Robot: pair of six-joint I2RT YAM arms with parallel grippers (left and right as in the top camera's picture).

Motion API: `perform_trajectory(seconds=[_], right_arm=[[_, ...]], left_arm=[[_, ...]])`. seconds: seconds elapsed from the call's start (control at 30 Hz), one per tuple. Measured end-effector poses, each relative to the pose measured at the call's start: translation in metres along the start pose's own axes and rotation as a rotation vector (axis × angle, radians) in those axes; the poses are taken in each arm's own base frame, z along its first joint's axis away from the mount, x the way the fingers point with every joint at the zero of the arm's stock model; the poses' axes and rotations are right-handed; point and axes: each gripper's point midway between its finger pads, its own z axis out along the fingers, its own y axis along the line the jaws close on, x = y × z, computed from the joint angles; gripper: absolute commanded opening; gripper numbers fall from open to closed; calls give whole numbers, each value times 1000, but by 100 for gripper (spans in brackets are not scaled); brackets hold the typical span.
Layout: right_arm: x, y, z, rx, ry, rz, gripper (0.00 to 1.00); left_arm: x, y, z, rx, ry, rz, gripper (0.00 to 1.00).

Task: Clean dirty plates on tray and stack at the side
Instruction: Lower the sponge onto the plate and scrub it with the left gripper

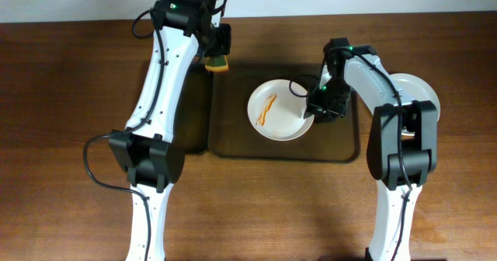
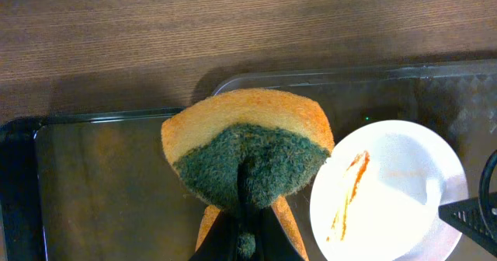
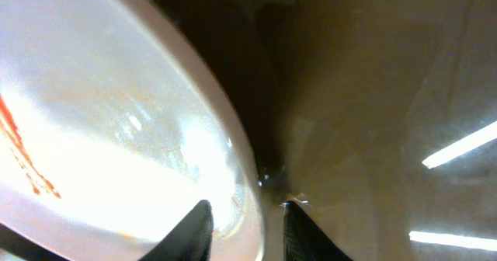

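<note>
Two plates are in view: one streaked plate (image 1: 289, 121) on the tray (image 1: 233, 140), just left of the right tool (image 3: 245, 226), and one plain white plate (image 1: 425, 90) on the bench (image 1: 62, 98) to that tool's right, off the tray; whether others lie under it I cannot tell. One sponge (image 2: 248, 148) and one narrower black tray (image 1: 194, 121) complete the count. The step looks like steadying the streaked plate for wiping: the right tool straddles its rim, one finger inside, one outside, though whether it pinches is unclear. The left tool (image 1: 217, 55), clenched on the sponge, hangs to the plate's left. Next, the sponge must meet the orange streak (image 1: 266, 110) while the rim is firmly gripped.
</note>
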Motion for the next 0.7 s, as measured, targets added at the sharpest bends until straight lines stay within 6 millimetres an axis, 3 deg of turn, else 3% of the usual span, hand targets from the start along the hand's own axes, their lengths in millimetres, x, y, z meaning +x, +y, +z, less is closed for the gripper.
perform_trajectory(seconds=[0.13, 0.23, 0.43, 0.5, 0.63, 0.7], right_arm=[[-8, 5, 8, -35, -35, -37, 4], [-22, 20, 12, -130, -111, -94, 4], [-29, 33, 15, -212, -143, -139, 4], [-29, 33, 15, -212, -144, -142, 4], [-29, 34, 15, -216, -144, -147, 4], [-29, 34, 15, -218, -144, -149, 4]], left_arm=[[14, -8, 16, 54, 61, 49, 0], [23, -11, 26, 75, 93, 67, 0], [28, -35, 40, 210, 95, 214, 0], [39, -43, 56, 230, 115, 268, 0], [77, -58, 110, 259, 172, 341, 0], [87, -60, 124, 264, 181, 353, 0]])
